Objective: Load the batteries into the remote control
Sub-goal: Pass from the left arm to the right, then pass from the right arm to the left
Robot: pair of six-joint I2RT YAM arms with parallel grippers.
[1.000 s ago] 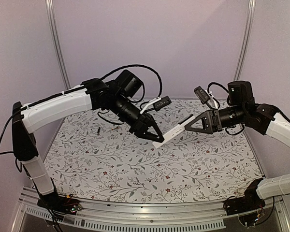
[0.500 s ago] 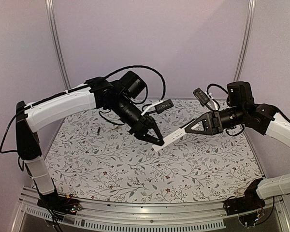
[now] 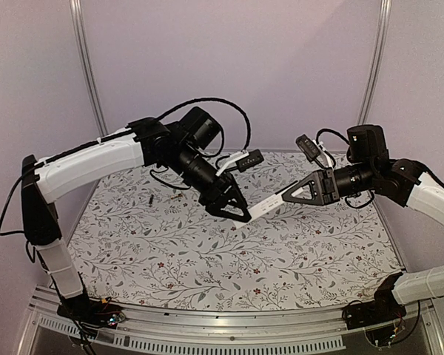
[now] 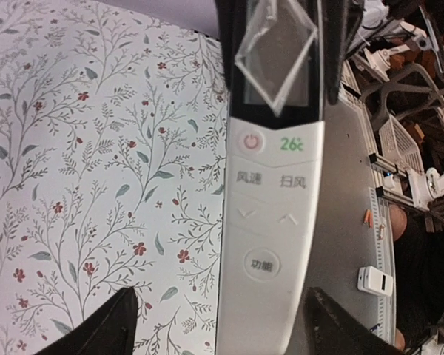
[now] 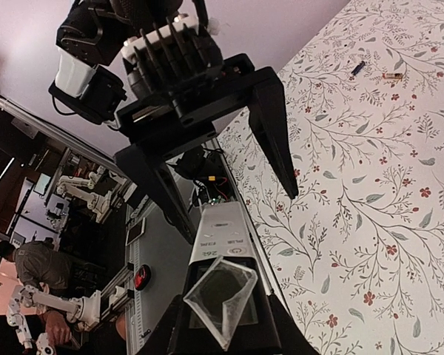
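Here, the slim long white plastic remote control (image 3: 263, 209) hangs in the air above the desk (image 3: 207, 266), a flat top covered with a white cloth printed with grey leafy sprigs and small red flowers. The black right gripper (image 3: 285, 198) is clamped on the remote control's display end, one finger on each long edge, as the left wrist view (image 4: 281, 44) shows at the top of the frame. In the right wrist view the same gripper (image 5: 222, 325) holds that end at the bottom edge, with the dark display panel and a loose square of clear film on it between the fingers.

The black left gripper (image 3: 240, 216) stands at the remote control's opposite end with its fingers apart. In the left wrist view (image 4: 223, 329) one fingertip sits on each side of the remote control (image 4: 274, 222), with patterned cloth or grey background showing in the gaps, so neither touches it. The button face is turned toward that camera: a red power button, a green "26", two arrow keys and a round key.

The two tiny batteries lie on the desk, well apart from the remote control (image 5: 218, 237) on its left. The blackish battery (image 5: 357, 68) and the brass-toned battery (image 5: 391, 75) rest near each other, not touching.
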